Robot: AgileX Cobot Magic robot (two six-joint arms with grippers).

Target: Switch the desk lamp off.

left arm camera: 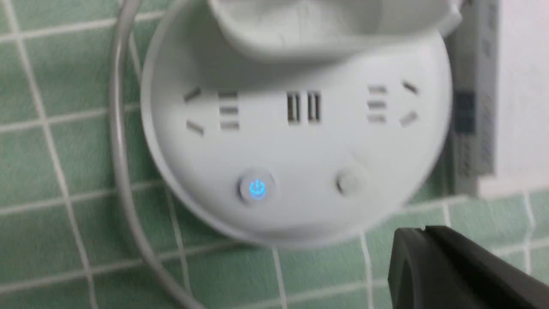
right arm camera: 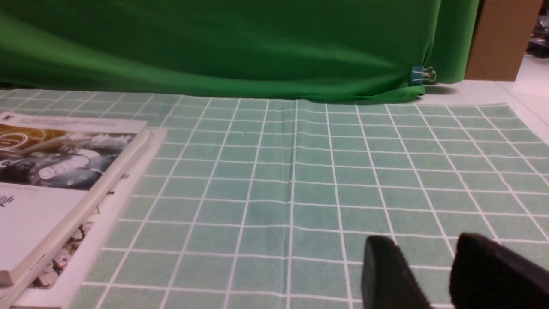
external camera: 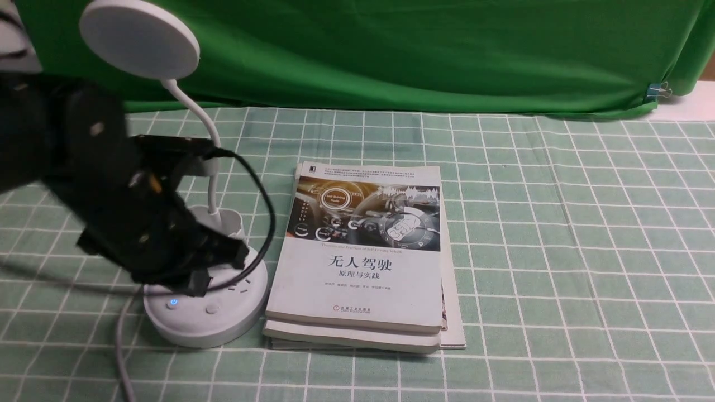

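Two buttons sit on the desk lamp's (external camera: 206, 326) round base: the power button (external camera: 173, 303) glows blue, with the plain button (external camera: 211, 309) at its three o'clock. The lamp stands at nine o'clock of the book stack (external camera: 360, 279). The left gripper (external camera: 196, 286) hangs over the base, fingers pressed together. The right gripper (right arm camera: 433, 274) has its fingers spread above the checked cloth (right arm camera: 279, 180).

Robot body: matte black throughout.
Left arm (external camera: 106, 206): black housing, small orange-yellow mark, looping black cable (external camera: 268, 212). Right fingers (right arm camera: 388, 270): plain black, rounded tips.
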